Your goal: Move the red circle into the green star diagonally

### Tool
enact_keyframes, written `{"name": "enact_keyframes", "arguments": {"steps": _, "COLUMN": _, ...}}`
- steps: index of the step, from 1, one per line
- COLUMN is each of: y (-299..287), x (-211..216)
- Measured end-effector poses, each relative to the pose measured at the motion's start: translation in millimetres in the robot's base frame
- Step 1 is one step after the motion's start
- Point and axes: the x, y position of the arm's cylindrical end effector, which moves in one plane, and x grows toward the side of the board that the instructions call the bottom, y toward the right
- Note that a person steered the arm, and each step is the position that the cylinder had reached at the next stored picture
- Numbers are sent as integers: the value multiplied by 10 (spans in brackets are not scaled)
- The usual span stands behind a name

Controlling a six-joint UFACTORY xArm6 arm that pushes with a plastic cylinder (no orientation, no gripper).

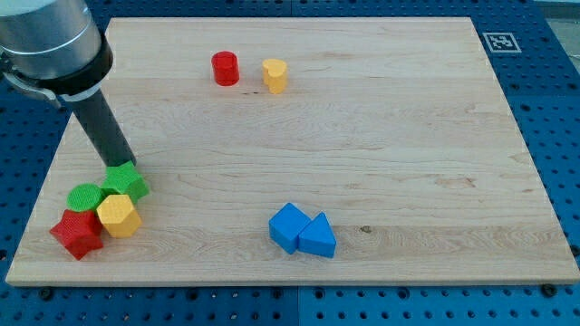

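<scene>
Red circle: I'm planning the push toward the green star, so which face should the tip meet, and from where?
Contact the red circle on its upper-right side wall, pushing diagonally down-left toward the green star. It stands upright as a short cylinder. My tip now sits at the star, so it must travel round first.

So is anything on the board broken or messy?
Nothing looks broken or spilled. Four blocks huddle together at the view's bottom left: green star, green circle, yellow hexagon, red star. My tip sits against the green star, far from the red circle.
</scene>
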Motion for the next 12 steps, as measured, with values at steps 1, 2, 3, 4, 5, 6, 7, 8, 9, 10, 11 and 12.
{"name": "enact_keyframes", "arguments": {"steps": 1, "y": -7, "x": -625}}
{"name": "enact_keyframes", "arguments": {"steps": 2, "y": -4, "x": -1418}}
{"name": "enact_keyframes", "arguments": {"steps": 3, "y": 287, "x": -2097}}
{"name": "enact_keyframes", "arguments": {"steps": 4, "y": 1021, "x": -2356}}
{"name": "enact_keyframes", "arguments": {"steps": 5, "y": 1597, "x": -2351}}
{"name": "enact_keyframes", "arguments": {"steps": 6, "y": 1541, "x": -2235}}
{"name": "enact_keyframes", "arguments": {"steps": 7, "y": 1389, "x": -1991}}
{"name": "enact_keyframes", "arguments": {"steps": 8, "y": 1379, "x": -1662}}
{"name": "enact_keyframes", "arguments": {"steps": 9, "y": 1305, "x": -1539}}
{"name": "enact_keyframes", "arguments": {"steps": 10, "y": 1265, "x": -1617}}
{"name": "enact_keyframes", "arguments": {"steps": 11, "y": 1147, "x": -1643}}
{"name": "enact_keyframes", "arguments": {"steps": 12, "y": 892, "x": -1643}}
